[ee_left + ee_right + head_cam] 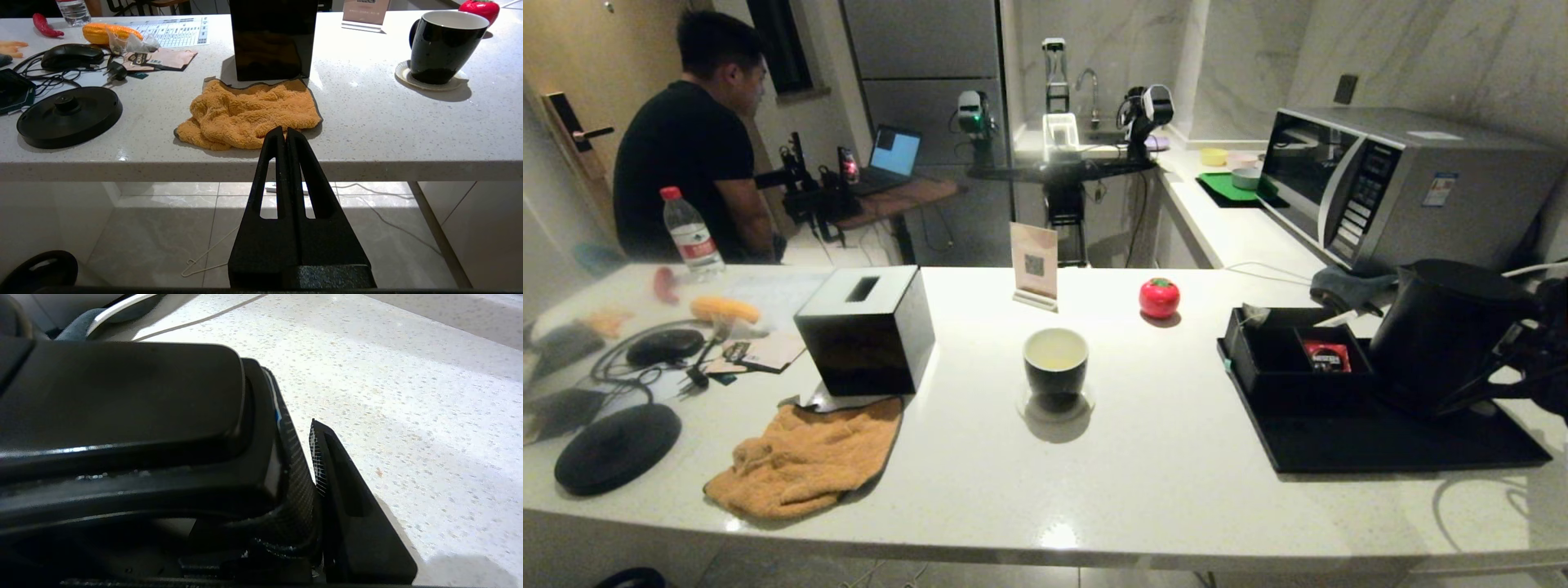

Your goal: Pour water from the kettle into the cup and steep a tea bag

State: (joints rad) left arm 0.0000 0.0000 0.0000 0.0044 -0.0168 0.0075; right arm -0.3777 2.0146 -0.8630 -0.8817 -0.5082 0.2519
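Right gripper clamped on the handle of the black electric kettle at the worktop's right edge.

The kettle stands on a black tray, beside a compartment box holding a red sachet with white lettering too small to read. The black cup, white inside, sits on a coaster mid-worktop, well apart from the kettle. The left gripper, fingers pressed together, hangs off the near edge before an orange towel. A water bottle with a red label stands at the far left corner.

Your right gripper clamps the kettle handle; your left gripper hangs parked, fingers together.
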